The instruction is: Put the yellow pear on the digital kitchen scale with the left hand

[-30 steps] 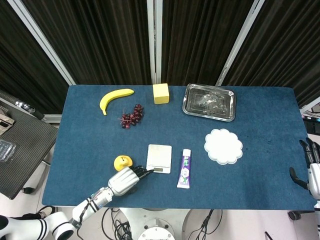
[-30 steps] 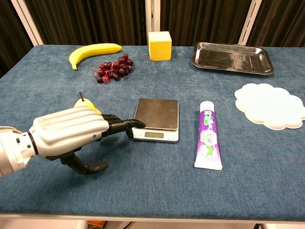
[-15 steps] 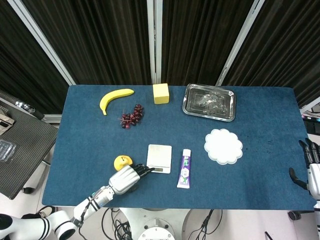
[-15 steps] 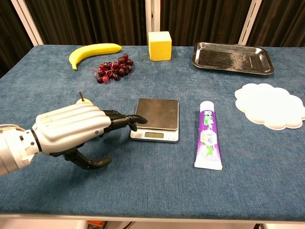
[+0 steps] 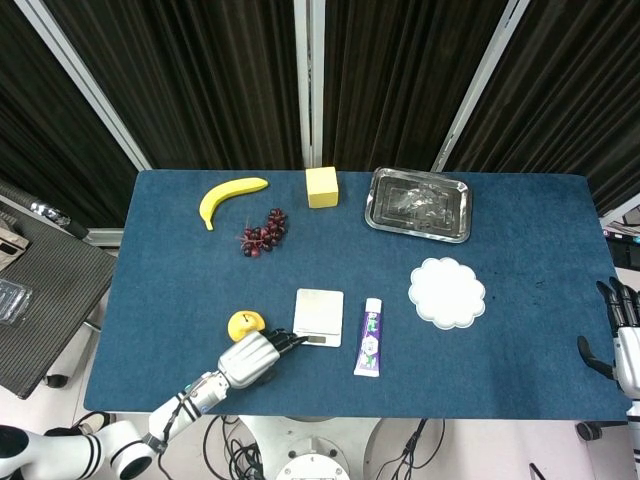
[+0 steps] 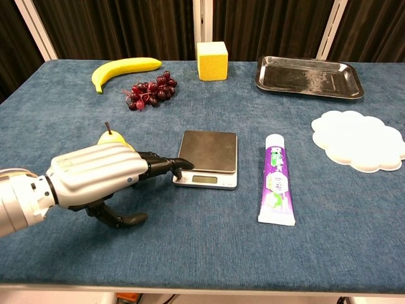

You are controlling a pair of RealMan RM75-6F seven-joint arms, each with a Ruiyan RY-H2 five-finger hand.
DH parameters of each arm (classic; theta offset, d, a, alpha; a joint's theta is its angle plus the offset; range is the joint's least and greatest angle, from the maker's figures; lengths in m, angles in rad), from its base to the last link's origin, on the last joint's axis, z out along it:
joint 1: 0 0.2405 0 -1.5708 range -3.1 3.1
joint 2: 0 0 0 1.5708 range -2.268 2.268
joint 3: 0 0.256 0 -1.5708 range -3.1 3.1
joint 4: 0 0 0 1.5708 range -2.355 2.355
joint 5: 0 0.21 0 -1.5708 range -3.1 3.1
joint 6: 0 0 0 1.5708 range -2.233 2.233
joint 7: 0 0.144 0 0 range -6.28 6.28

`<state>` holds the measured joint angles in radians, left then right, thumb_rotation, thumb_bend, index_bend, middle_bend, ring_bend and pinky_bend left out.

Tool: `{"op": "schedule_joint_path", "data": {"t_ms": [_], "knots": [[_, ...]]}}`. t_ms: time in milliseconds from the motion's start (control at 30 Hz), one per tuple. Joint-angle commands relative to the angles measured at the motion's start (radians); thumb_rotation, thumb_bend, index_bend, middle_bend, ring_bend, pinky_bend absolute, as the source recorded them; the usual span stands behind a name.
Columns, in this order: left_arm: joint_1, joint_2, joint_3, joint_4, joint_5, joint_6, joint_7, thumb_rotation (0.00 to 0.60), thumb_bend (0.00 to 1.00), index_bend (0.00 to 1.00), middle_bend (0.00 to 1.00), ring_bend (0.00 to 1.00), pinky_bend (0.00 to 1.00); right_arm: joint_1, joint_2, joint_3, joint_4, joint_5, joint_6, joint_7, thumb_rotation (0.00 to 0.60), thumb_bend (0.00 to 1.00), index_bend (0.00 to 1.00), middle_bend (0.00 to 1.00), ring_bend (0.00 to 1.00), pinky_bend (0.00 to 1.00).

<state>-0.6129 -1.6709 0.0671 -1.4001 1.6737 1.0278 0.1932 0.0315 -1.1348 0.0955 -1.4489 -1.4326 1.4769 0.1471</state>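
Note:
The yellow pear (image 5: 245, 323) (image 6: 109, 137) stands on the blue cloth just left of the digital kitchen scale (image 5: 319, 316) (image 6: 207, 154). My left hand (image 5: 253, 357) (image 6: 101, 178) hovers in front of the pear, palm down, fingers apart and stretched toward the scale's front left corner, thumb hanging below. It holds nothing, and in the chest view it hides most of the pear. My right hand (image 5: 623, 340) hangs off the table's right edge with its fingers spread, holding nothing.
A toothpaste tube (image 5: 371, 337) lies right of the scale. A white scalloped plate (image 5: 447, 292), a steel tray (image 5: 418, 204), a yellow block (image 5: 322, 186), grapes (image 5: 264, 233) and a banana (image 5: 229, 195) lie farther back.
My left hand shifted slightly to the right and rose a little, then settled down again; the fingertips stay near the scale's corner. The pear has not moved.

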Motion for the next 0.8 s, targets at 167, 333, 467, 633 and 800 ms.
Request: {"op": "schedule_joint_path", "data": {"t_ms": [167,333,467,633,800], "knots": [[-0.002,-0.002,0.007,-0.001,-0.001,-0.001,0.002,0.600,0.36,0.08,0.17,0.20,0.47,0.001,-0.006,-0.002,0.005,0.000,-0.002,-0.004,0.600,0.29,0.00,0.00,0.00,0.00],[-0.007,-0.010,0.012,0.007,-0.004,-0.011,0.003,0.600,0.36,0.08,0.17,0.20,0.47,0.000,-0.005,-0.001,0.004,0.001,0.000,-0.008,0.600,0.29,0.00,0.00,0.00,0.00],[-0.011,-0.017,0.013,0.014,-0.007,-0.018,0.001,0.600,0.36,0.08,0.17,0.20,0.47,-0.003,-0.006,-0.003,0.004,0.002,-0.001,-0.009,0.600,0.29,0.00,0.00,0.00,0.00],[-0.012,-0.017,0.011,0.015,-0.011,-0.015,-0.003,0.600,0.36,0.08,0.17,0.20,0.47,-0.005,-0.007,-0.004,0.008,0.003,0.002,-0.007,0.600,0.29,0.00,0.00,0.00,0.00],[-0.009,-0.011,0.011,0.013,-0.017,-0.009,0.000,0.600,0.36,0.08,0.17,0.20,0.47,-0.006,-0.007,-0.004,0.010,0.000,0.003,-0.004,0.600,0.29,0.00,0.00,0.00,0.00]]}}
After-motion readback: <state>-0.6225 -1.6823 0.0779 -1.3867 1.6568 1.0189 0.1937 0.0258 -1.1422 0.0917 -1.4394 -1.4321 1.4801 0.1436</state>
